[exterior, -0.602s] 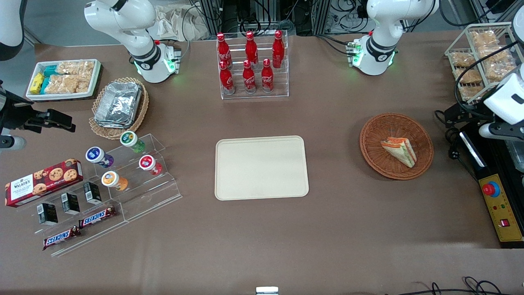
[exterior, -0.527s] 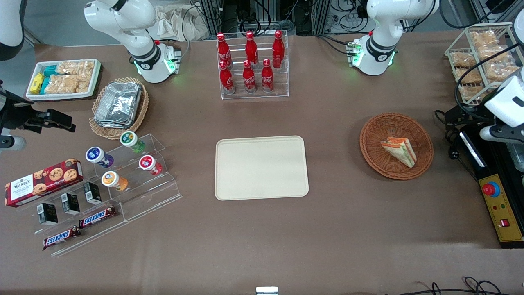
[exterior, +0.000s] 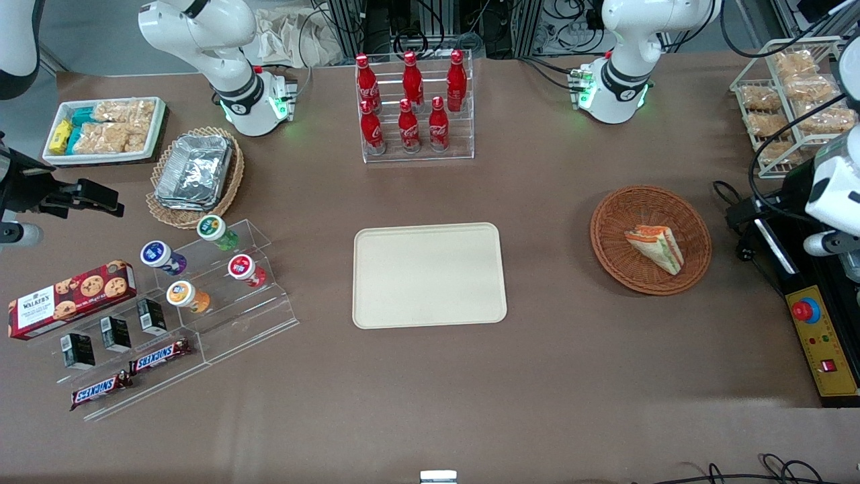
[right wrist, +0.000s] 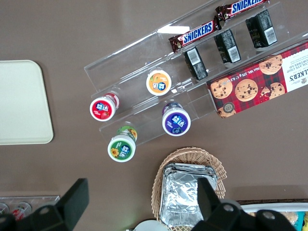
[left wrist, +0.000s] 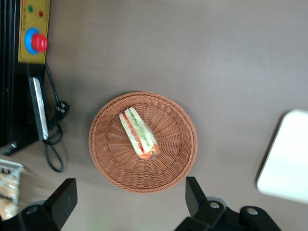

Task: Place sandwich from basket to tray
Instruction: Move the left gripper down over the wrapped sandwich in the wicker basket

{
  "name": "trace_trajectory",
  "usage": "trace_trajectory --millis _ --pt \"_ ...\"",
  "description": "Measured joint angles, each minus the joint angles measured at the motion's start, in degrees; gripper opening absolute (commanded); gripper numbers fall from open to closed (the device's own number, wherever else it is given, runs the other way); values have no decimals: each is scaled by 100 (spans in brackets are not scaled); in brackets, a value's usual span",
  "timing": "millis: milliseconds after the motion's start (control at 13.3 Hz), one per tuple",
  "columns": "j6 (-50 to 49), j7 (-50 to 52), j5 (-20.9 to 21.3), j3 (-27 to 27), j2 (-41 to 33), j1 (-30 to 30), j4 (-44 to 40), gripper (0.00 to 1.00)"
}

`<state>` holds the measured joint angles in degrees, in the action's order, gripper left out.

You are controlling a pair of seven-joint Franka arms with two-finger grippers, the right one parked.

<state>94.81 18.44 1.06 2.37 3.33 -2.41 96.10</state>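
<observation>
hovering beside basket (left wrist: 143,142), gripper (left wrist: 130,202) spread wide; sandwich (left wrist: 139,132) inside, tray (exterior: 428,275) well apart

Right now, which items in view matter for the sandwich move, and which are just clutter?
In play:
sandwich, lying in the basket
tray, bare
gripper, open, beside the basket

Just lying about:
cola bottles
yogurt cups
cookie box
Snickers bars
foil containers

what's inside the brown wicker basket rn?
One wrapped sandwich lies in the basket, nothing else visible. What's under the sandwich is hidden. The gripper hovers beside the basket, fingers open.
</observation>
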Motion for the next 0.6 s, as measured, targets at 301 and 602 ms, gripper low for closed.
trace_trajectory --millis 301,602 --pt "1495 2280 1 124 -321 3 1634 100" --pt "2834 3428 1 188 -493 3 3098 100"
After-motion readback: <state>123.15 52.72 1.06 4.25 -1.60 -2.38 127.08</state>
